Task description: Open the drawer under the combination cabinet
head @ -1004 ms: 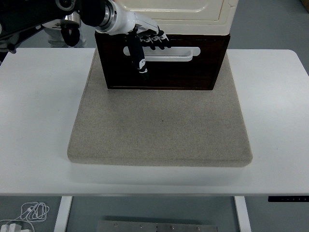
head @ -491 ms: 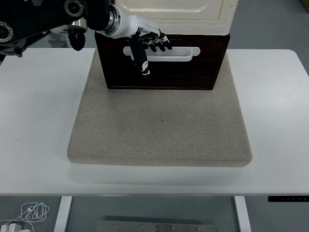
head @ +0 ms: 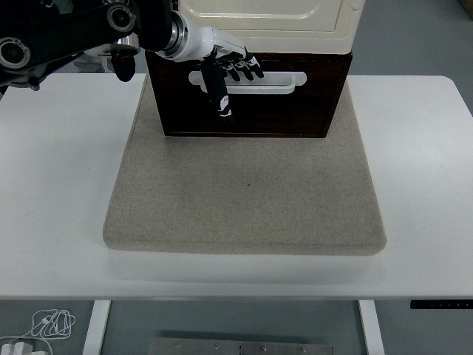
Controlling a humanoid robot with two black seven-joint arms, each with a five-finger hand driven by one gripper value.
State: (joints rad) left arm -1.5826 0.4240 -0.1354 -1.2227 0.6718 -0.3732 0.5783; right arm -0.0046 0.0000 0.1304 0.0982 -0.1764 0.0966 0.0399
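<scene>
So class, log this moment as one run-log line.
left hand at drawer handle, fingers open | drawer shut | right arm out of view

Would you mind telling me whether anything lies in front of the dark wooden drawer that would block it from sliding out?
Nothing visible does. The dark brown wooden drawer faces a bare stretch of the beige felt mat, with nothing on it. The left hand is at the drawer's white slot handle, with nothing between them.

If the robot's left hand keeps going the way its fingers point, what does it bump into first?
Probably the white handle on the dark drawer. The left hand has its fingers open right at that handle, pointing into the drawer's front. From above I cannot tell whether they already touch it.
</scene>
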